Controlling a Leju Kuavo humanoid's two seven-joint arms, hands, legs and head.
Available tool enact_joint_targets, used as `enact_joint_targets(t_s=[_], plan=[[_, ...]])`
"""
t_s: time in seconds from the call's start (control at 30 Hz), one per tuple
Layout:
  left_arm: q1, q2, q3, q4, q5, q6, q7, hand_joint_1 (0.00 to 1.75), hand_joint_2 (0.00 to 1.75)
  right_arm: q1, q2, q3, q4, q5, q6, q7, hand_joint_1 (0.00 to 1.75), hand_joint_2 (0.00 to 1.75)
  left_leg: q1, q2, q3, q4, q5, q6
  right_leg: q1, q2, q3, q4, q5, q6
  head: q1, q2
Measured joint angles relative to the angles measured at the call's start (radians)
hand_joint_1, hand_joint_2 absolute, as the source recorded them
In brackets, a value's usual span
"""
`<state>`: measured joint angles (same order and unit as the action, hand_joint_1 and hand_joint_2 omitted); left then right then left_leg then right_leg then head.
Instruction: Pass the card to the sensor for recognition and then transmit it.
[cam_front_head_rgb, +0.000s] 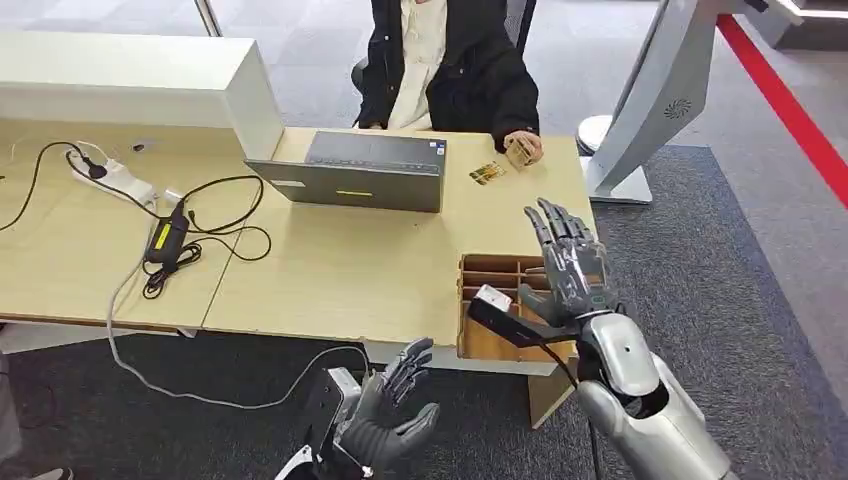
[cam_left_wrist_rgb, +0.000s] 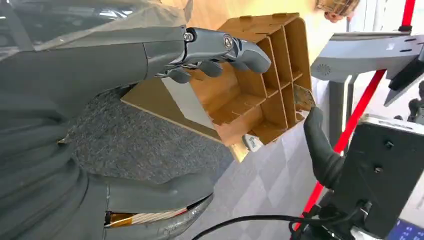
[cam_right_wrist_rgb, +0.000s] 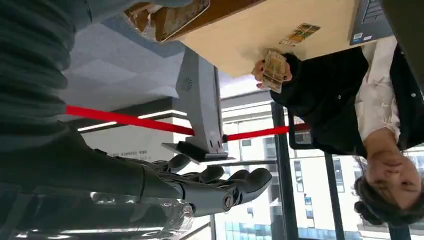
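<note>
Well beyond right hand (cam_front_head_rgb: 568, 262) fingers (cam_front_head_rgb: 551, 222), cards (cam_front_head_rgb: 487, 173)

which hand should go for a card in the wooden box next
Right. The right robot hand hovers open above the wooden box; the left robot hand is held in front of the desk edge.

Grey laptop (cam_front_head_rgb: 360, 170) at counter (cam_front_head_rgb: 330, 270) far edge; power strip (cam_front_head_rgb: 115, 178), black adapter (cam_front_head_rgb: 166, 238) and cables at left end; seated person (cam_front_head_rgb: 445, 65) behind.

floor: grey carpet (cam_front_head_rgb: 720, 260) | desk (cam_front_head_rgb: 330, 270): light wood | windows (cam_right_wrist_rgb: 310, 200): daylight
</note>
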<state>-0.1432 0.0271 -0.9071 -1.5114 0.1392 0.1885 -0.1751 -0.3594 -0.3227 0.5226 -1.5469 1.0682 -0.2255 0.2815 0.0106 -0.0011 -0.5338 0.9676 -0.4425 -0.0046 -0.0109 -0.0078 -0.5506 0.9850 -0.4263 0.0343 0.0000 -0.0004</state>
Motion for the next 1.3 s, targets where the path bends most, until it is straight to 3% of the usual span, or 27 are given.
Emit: enact_joint_targets(t_s=[0.23, 0.47, 1.3], plan=[[0.0, 0.0, 0.0, 0.0, 0.003, 0.013, 0.0, 0.0, 1.75, -0.041, 0.014, 0.03, 0.057, -0.012, 0.028, -0.014, 0.0, 1.75, 0.0, 0.0, 0.0, 0.0, 0.0, 0.0, 0.0, 0.0, 0.0, 0.0, 0.0, 0.0, 0.0, 0.0], [-0.003, 0.0, -0.001, 0.0, 0.005, 0.033, 0.0, 0.0, 1.75, -0.099, 0.034, 0.07, 0.158, 0.074, 0.039, -0.019, 0.0, 1.75, 0.0, 0.0, 0.0, 0.0, 0.0, 0.0, 0.0, 0.0, 0.0, 0.0, 0.0, 0.0, 0.0, 0.0], [0.004, 0.01, -0.001, -0.003, 0.008, 0.081, -0.01, 0.0, 1.75, -0.177, 0.062, 0.131, 0.377, 0.078, -0.016, 0.0, 0.0, 1.75, 0.0, 0.0, 0.0, 0.0, 0.0, 0.0, 0.0, 0.0, 0.0, 0.0, 0.0, 0.0, 0.0, 0.0]])
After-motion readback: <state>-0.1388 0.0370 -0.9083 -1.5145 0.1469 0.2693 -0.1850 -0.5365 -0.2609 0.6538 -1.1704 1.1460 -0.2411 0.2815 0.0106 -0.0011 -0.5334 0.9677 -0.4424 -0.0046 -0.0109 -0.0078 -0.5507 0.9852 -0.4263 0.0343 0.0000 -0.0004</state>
